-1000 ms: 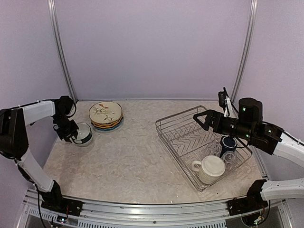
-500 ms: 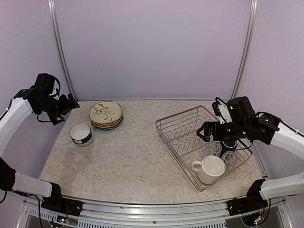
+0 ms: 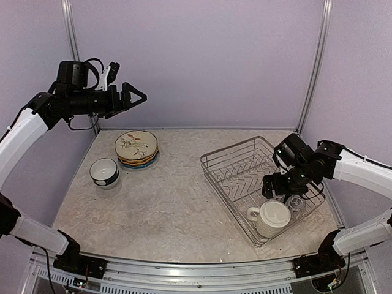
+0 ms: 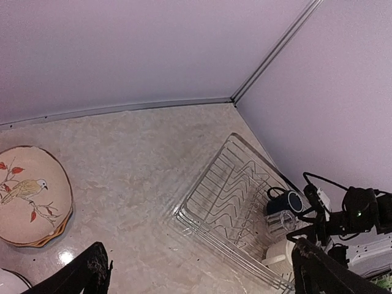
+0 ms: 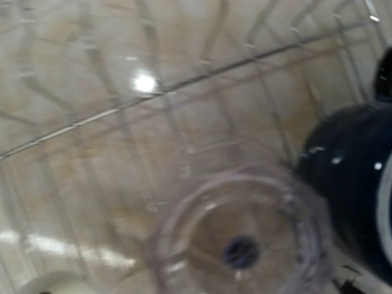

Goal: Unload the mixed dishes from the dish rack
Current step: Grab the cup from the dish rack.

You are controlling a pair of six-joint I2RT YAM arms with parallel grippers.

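The silver wire dish rack [image 3: 236, 166] stands at the right of the table. At its near end sit a large cream mug [image 3: 271, 216], a clear glass [image 3: 298, 203] and a navy mug [image 4: 283, 201]. My right gripper [image 3: 274, 185] hangs low inside the rack, open, just over the glass [image 5: 242, 239], with the navy mug [image 5: 349, 184] beside it. Its fingers stay outside the right wrist view. My left gripper [image 3: 131, 98] is raised high at the back left, open and empty. At the left rest stacked plates [image 3: 136, 149] and a bowl [image 3: 104, 173].
The rack [image 4: 233, 202] has raised wire sides around the right gripper. Purple walls close the back and both sides. The plate stack [image 4: 30, 193], floral plate on top, lies near the back left corner.
My left gripper opened and moved away from the bowl, then rose high above the back left. My right gripper dropped into the rack, over the glass and the navy mug.
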